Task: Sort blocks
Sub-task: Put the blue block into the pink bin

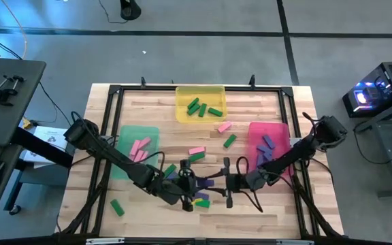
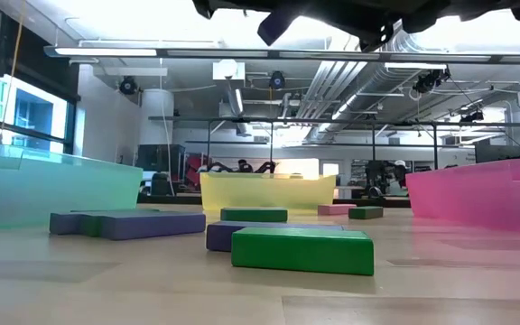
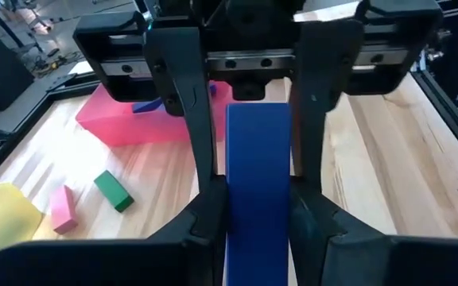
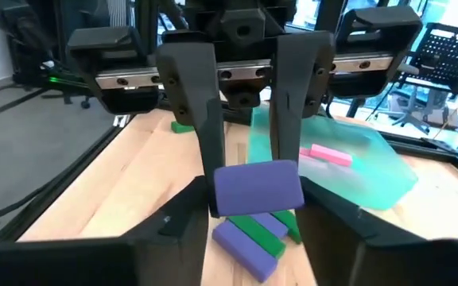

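From above, the wooden table (image 1: 203,136) carries three trays: a yellow tray (image 1: 199,103) at the far edge with green blocks (image 1: 203,109) in it, a green tray (image 1: 138,146) on the left with pink blocks (image 1: 140,148), and a pink tray (image 1: 269,146) on the right with purple blocks (image 1: 267,143). Loose blocks lie scattered between them, pointing every which way. Both arms meet near the front middle: the left gripper (image 1: 186,190) and the right gripper (image 1: 229,184) sit close together over a small heap.

At table height, a green block (image 2: 302,250) lies flat in front, its long side running across the view, with a purple block (image 2: 132,223) behind it on the left. Beyond is an open workshop with ceiling pipes and lights.

From the left wrist, the left gripper (image 3: 257,214) is clamped on a blue block (image 3: 258,183), its long axis running straight out between the fingers.

From the right wrist, the right gripper (image 4: 253,191) has its fingers against a purple bar (image 4: 258,188), which lies crosswise between them, just above more purple and green pieces on the wood.
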Motion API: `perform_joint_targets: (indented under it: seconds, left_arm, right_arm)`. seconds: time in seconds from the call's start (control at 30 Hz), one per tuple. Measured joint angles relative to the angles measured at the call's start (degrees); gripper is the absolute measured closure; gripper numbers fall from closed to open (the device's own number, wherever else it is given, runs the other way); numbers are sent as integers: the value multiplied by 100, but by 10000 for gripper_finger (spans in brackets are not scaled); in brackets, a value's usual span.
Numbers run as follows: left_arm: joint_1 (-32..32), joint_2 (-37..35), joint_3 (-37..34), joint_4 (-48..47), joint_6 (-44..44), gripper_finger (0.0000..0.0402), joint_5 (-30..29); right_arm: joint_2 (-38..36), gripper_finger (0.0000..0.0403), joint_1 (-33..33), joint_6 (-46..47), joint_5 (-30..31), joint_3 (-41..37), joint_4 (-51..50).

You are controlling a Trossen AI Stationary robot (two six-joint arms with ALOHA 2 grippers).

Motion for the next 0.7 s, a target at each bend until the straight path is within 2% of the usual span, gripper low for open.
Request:
perform_joint_targets:
  seconds: [0.2, 0.33, 0.47, 0.7]
  left_arm:
    - [3, -9, -2, -30, -120, 315, 215]
    - [15, -20, 3, 34, -266, 285, 285]
    - [68, -20, 17, 107, -293, 260, 383]
    - [120, 2, -26, -169, -533, 254, 570]
  right_arm:
    - [-97, 320, 62, -23, -24, -8, -65]
    - [-369, 333, 157, -30, 79, -11, -347]
    - [-855, 334, 339, 181, 701, -5, -1163]
    - [-1600, 334, 526, 1016, 1228, 0, -2510]
